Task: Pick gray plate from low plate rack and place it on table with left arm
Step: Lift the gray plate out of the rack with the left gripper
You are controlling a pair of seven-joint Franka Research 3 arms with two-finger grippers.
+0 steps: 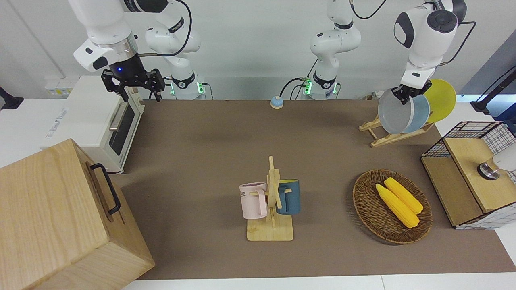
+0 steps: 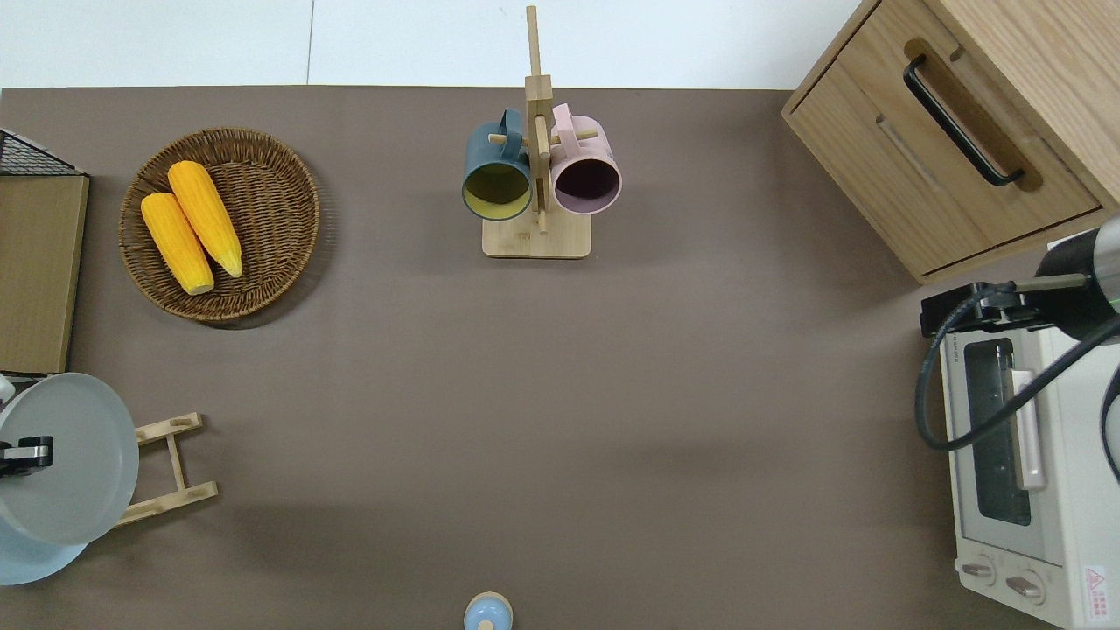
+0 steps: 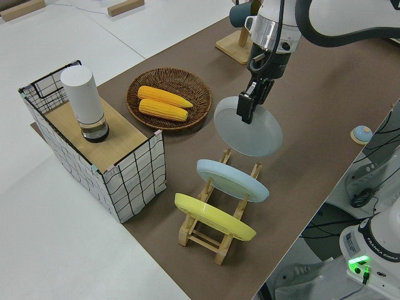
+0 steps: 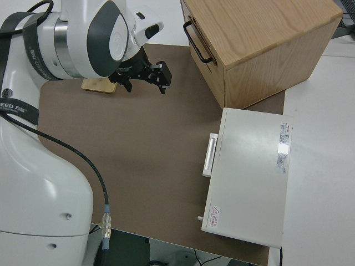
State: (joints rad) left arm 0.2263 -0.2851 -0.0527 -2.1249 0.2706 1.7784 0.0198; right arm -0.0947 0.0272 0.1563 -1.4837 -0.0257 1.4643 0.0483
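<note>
The left gripper (image 3: 245, 107) is clamped on the top rim of the gray plate (image 3: 250, 132), which hangs tilted in the air clear of the rack (image 3: 215, 232), at the upper right of the front view. The blue plate (image 3: 231, 179) and yellow plate (image 3: 212, 217) sit in their slots. So the pick looks done; what remains is lowering the plate onto the table (image 1: 209, 161) and letting go. The right arm is parked, its fingers spread and empty.
</note>
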